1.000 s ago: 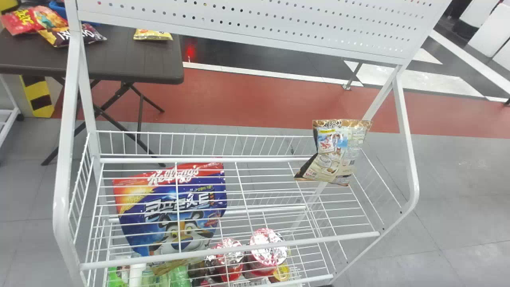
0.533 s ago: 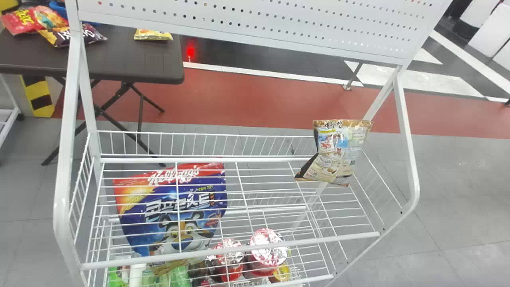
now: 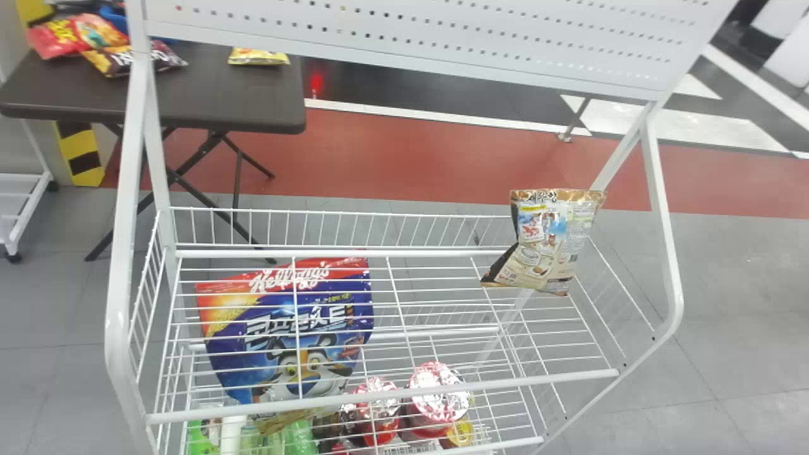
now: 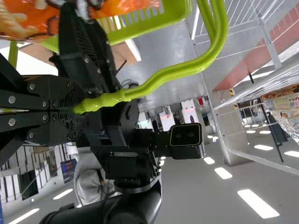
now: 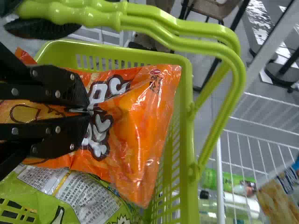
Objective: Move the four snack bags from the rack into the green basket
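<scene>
Orange and crinkled, the snack bag (image 5: 135,126) is pinched in the right claw (image 5: 89,112), low over the basket (image 5: 188,140) and the green bag (image 5: 84,196). Let go askew, it could slide or catch the rim (foil is slippery). If the left claw (image 4: 78,110), clamped on the handle (image 4: 159,78), slips, everything could tip. Fingers hide part of the orange packet; the view's edge crops the green one.

The orange snack bag (image 5: 147,107) is shiny and crinkly, the green basket (image 5: 188,126) is smooth plastic, the white rack (image 3: 379,396) looks like smooth metal, and the dark bench (image 3: 221,95) looks dull.
</scene>
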`<act>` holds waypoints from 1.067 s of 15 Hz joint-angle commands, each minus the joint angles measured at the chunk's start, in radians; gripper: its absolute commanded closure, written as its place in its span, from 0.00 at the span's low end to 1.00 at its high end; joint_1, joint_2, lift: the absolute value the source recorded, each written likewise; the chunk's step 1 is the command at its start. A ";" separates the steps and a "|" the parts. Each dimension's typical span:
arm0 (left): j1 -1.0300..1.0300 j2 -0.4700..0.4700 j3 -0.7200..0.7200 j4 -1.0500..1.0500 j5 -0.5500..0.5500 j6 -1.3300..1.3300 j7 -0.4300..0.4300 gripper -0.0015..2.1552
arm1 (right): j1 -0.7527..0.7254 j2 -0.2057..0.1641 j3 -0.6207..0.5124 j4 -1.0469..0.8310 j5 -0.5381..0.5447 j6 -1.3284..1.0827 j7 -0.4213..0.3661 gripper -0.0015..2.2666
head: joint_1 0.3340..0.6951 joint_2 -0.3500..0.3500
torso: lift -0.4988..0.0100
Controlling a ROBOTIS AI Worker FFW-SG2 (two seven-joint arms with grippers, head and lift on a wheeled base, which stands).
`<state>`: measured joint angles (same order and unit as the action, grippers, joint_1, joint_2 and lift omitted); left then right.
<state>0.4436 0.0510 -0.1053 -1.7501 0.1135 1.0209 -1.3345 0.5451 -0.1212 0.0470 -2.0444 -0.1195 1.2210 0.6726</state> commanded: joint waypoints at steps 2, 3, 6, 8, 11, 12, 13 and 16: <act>-0.008 -0.002 -0.004 0.009 0.000 -0.003 0.000 0.83 | 0.038 0.002 -0.104 -0.027 -0.028 -0.108 -0.002 0.02 | 1.00 0.00 | 0.98; -0.011 -0.003 -0.007 0.012 -0.002 -0.003 0.000 0.83 | 0.045 0.002 -0.133 -0.034 -0.048 -0.126 -0.001 0.02 | 1.00 0.00 | 0.98; -0.016 -0.003 -0.010 0.017 -0.003 0.000 0.001 0.83 | 0.070 0.006 -0.237 -0.103 -0.083 -0.249 0.004 0.02 | 1.00 0.00 | 0.98; -0.019 -0.003 -0.013 0.018 -0.006 0.000 0.003 0.83 | 0.067 0.021 -0.317 -0.157 -0.108 -0.384 -0.004 0.02 | 1.00 0.00 | 0.98; -0.022 -0.005 -0.022 0.020 -0.009 0.000 0.006 0.83 | -0.007 0.034 -0.369 -0.175 -0.103 -0.630 -0.120 0.03 | 1.00 0.00 | 0.98; -0.020 -0.005 -0.022 0.020 -0.009 0.000 0.006 0.83 | -0.056 0.037 -0.378 -0.149 -0.091 -0.669 -0.146 0.03 | 1.00 0.00 | 0.98; -0.020 -0.003 -0.022 0.020 -0.008 0.003 0.006 0.83 | -0.126 0.041 -0.395 -0.097 -0.072 -0.709 -0.159 0.03 | 1.00 0.00 | 0.98; -0.017 -0.002 -0.017 0.020 -0.005 0.003 0.005 0.83 | -0.327 0.052 -0.458 0.108 0.014 -0.860 -0.165 0.03 | 1.00 0.00 | 0.98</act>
<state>0.4250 0.0485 -0.1248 -1.7302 0.1066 1.0241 -1.3297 0.3031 -0.0720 -0.3822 -2.0280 -0.1413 0.4341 0.5092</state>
